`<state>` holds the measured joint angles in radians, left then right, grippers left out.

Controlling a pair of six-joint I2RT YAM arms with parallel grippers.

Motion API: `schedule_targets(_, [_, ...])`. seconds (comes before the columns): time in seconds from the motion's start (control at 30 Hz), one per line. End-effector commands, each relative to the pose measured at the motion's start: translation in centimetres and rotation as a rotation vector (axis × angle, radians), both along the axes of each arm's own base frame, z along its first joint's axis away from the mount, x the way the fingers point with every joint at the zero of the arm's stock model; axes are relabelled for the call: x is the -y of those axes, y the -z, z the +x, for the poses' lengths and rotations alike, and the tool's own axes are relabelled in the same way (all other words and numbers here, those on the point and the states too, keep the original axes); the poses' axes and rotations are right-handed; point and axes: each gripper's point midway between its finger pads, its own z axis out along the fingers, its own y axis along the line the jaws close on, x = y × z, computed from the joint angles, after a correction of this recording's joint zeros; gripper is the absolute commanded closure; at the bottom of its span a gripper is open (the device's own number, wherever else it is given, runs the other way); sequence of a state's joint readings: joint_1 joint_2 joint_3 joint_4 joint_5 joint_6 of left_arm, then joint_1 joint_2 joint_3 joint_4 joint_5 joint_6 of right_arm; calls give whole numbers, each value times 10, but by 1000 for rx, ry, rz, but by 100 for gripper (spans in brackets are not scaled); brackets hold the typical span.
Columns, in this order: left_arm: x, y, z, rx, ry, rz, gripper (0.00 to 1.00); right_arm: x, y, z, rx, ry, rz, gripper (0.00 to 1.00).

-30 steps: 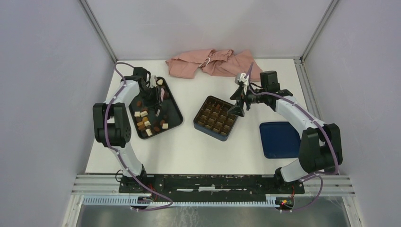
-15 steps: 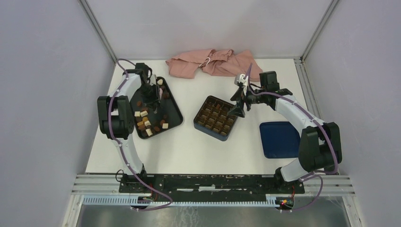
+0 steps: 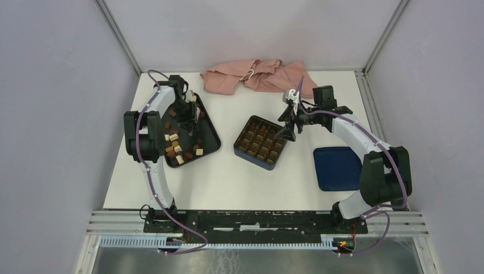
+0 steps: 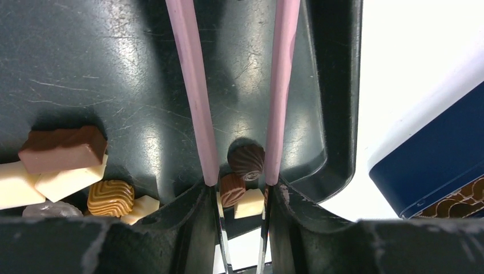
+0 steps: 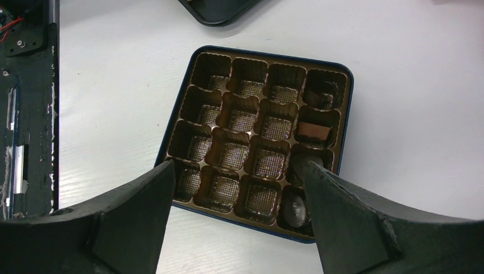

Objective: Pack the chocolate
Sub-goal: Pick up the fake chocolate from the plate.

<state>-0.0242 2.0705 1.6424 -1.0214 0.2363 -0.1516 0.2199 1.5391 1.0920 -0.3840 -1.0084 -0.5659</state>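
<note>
Nearest, the left arm point(image 3: 149, 123) had swung its elbow inward over the last second, and the left gripper point(image 3: 186, 114) had drifted toward the far end of the black tray point(image 3: 212, 142). I judged that a pick in progress, not yet a carry. Loose chocolate point(image 3: 176, 151) lay heaped at the tray's near end, just behind the gripper. Its pink fingers point(image 4: 197, 85) stood narrowly apart, with a dark ridged round piece point(image 4: 246, 158) on the tray floor showing between them (the tips ran out of frame, so I could not tell whether they pinched anything). Further off, the right gripper point(image 3: 287, 130) had barely shifted; it hung spread wide and empty over the box point(image 3: 251, 157), whose cells were mostly unfilled.
</note>
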Motion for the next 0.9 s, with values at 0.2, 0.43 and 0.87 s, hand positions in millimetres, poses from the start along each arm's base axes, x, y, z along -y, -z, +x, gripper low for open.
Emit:
schedule_targets(0.2, [9,-2,8,10,71,-5,59,-1,-9,10,36,-11,-1,13])
schedule_targets(0.43, [7,-9,10,18,70,6,60,-1,-5,9,19,-18,0,14])
schedule_targets(0.87, [9,5,-1,-56,75,-9,62,-3,-3,8,-1,-32,7,14])
